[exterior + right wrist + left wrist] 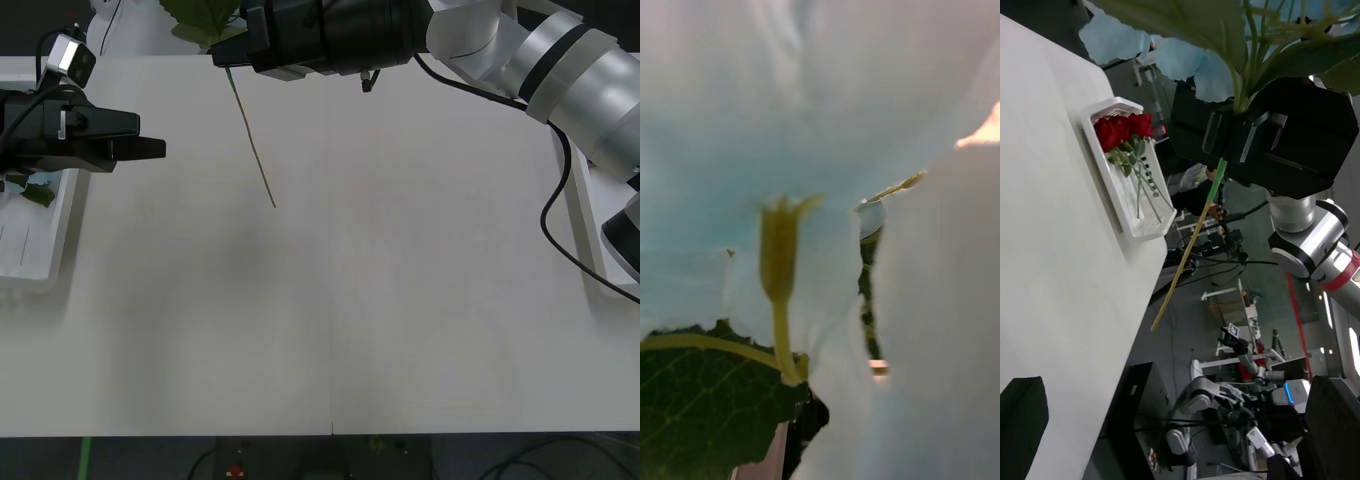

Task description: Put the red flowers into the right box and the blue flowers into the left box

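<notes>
Clamped on a blue flower [1217, 52] at stem top: right gripper [232, 45], far centre above table [400, 300]. Stem hanging down, tip nearside. Left box [40, 250] off leftward, beneath left gripper [150, 150], parted.

left box [40, 262] at table's [350, 300] left edge | right box [1124, 187] opposite, red flowers [1120, 131] inside

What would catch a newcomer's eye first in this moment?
The right gripper, raised over the table's far edge, is shut on a blue flower whose long stem dangles above the table. The red flowers already lie in the right box. The left gripper hangs open beside the left box.
</notes>
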